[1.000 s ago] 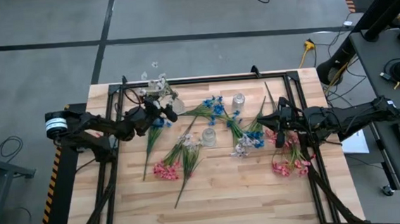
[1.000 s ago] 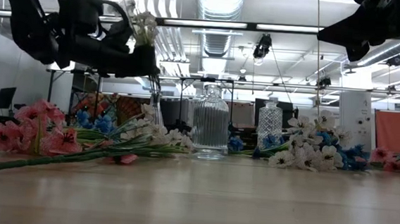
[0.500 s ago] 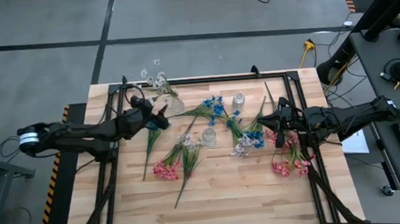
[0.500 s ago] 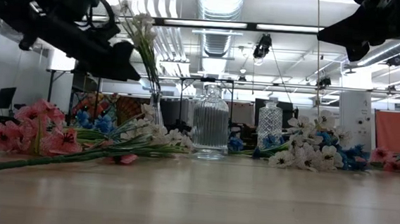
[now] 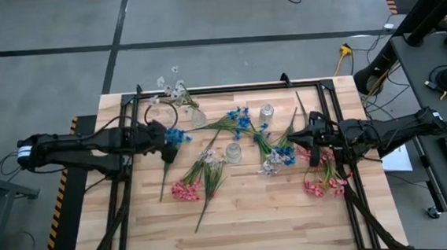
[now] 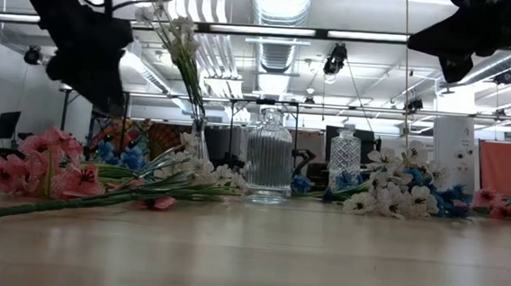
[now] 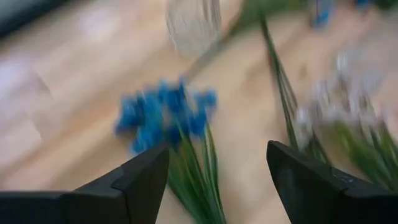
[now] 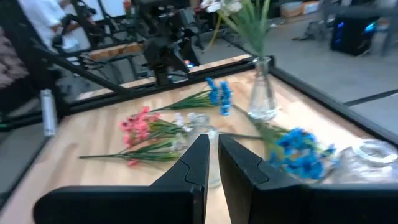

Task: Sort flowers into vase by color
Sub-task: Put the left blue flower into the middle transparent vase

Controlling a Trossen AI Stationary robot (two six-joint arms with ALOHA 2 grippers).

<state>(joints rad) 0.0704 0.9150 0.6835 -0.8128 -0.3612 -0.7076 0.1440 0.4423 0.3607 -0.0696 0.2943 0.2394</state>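
Looking straight down: three clear glass vases [image 5: 232, 152], one holding a white-blossomed spray [image 5: 175, 93]; loose blue, pink and white flowers [image 5: 203, 170] strewn across light wooden table [image 5: 254, 225]. Left gripper [image 5: 169, 138] spread open above blue-blossomed spray [image 5: 178, 135]. Right gripper [image 5: 307, 140] closed, empty. Left wrist: dark fingers [image 7: 134, 180] apart, straddling blue cluster.

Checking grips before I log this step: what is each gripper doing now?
Left gripper: open, empty, over the blue flowers.
Right gripper: shut, holding nothing.
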